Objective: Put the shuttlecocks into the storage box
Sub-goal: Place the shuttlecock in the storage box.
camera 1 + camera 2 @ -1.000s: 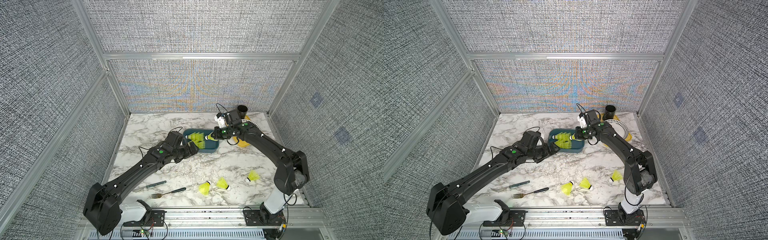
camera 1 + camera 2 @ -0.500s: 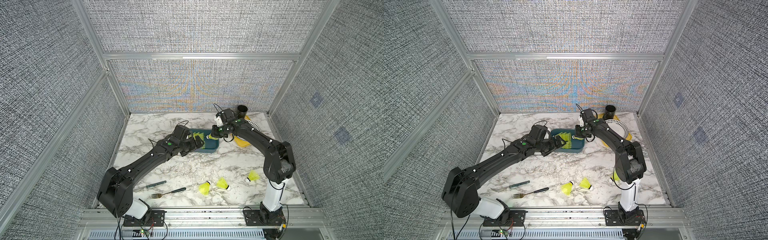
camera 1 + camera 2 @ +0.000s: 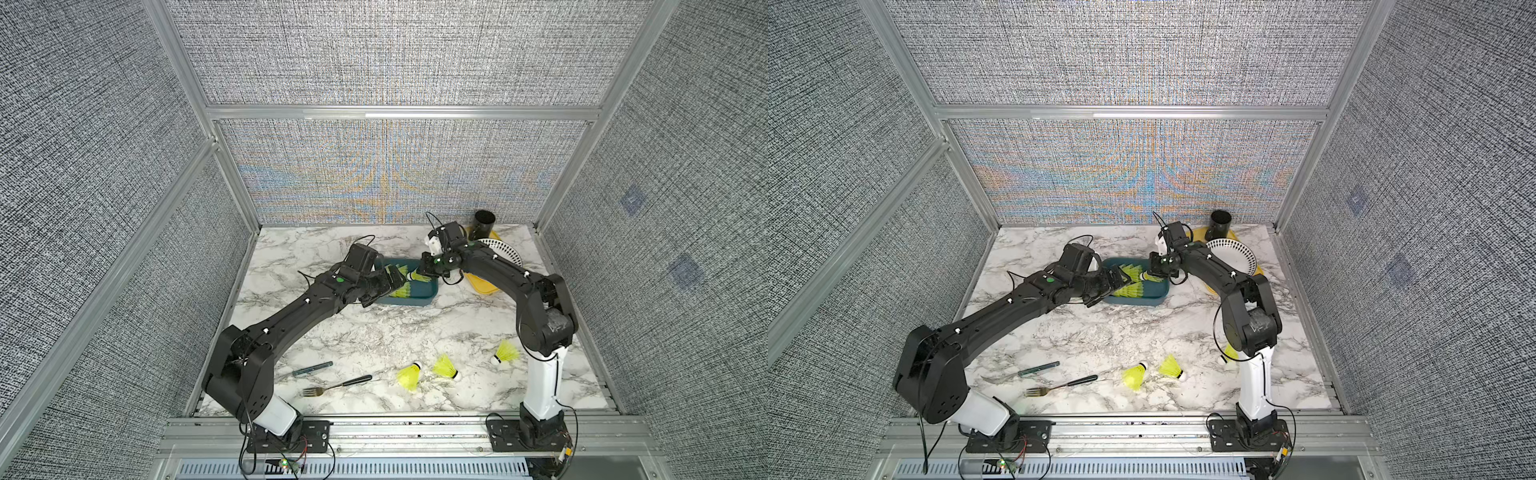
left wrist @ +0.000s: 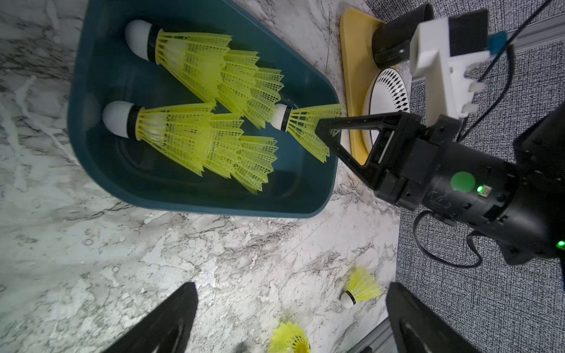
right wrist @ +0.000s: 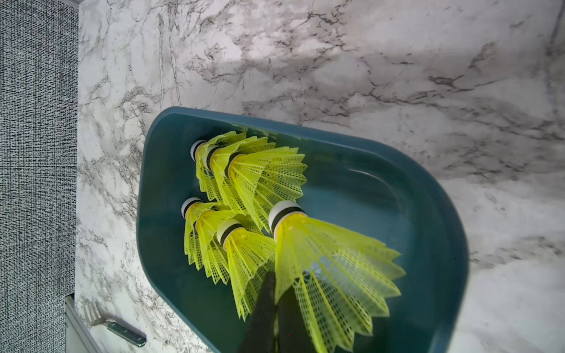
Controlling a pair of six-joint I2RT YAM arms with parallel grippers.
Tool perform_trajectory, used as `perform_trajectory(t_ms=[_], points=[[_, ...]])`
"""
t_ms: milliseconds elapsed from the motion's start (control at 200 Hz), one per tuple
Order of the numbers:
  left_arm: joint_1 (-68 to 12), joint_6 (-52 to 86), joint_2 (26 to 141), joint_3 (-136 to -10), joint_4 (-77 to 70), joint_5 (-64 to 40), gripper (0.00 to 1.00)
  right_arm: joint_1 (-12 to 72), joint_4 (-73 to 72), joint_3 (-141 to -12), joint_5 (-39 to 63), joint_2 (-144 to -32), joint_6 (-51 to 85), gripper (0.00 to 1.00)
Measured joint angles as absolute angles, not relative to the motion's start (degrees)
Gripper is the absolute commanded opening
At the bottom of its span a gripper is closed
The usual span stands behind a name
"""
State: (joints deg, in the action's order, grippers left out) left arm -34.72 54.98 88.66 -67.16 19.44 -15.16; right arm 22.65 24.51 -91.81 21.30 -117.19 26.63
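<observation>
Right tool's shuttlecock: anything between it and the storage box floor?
Nothing visible. The right tool holds the shuttlecock by its skirt over the storage box, and bare floor seems to lie below it. A nested stack lies just ahead of its tip, so it may land against that.

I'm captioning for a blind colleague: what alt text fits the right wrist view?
The right gripper, shut on the skirt of a yellow shuttlecock, holds it over the teal storage box, where two nested rows of shuttlecocks lie. A fork lies on the marble table.

right hand [image 3: 420, 274]: pinches shuttlecock [image 3: 412, 275] over storage box [image 3: 415, 301] | left hand [image 3: 384, 290]: spread | three shuttlecocks [image 3: 446, 368] loose
</observation>
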Motion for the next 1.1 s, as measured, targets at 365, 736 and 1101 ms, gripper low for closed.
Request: perform_trajectory(t_ms=[365,736,1101], points=[[-34.68,54.94,87.53,-66.43,19.70,-15.18,0.99,20.56,16.62,-89.36,29.63,-119.83,31.07,0.00],[-34.68,54.63,86.61,-65.84,20.73,-15.16,0.99,19.49,9.89,-88.86,37.63,-123.37,34.59,0.00],[-34.68,54.48,85.82,-65.04,20.38,-15.14,0.99,19.44,7.44,-90.02,40.36,-125.49,36.25,0.00]])
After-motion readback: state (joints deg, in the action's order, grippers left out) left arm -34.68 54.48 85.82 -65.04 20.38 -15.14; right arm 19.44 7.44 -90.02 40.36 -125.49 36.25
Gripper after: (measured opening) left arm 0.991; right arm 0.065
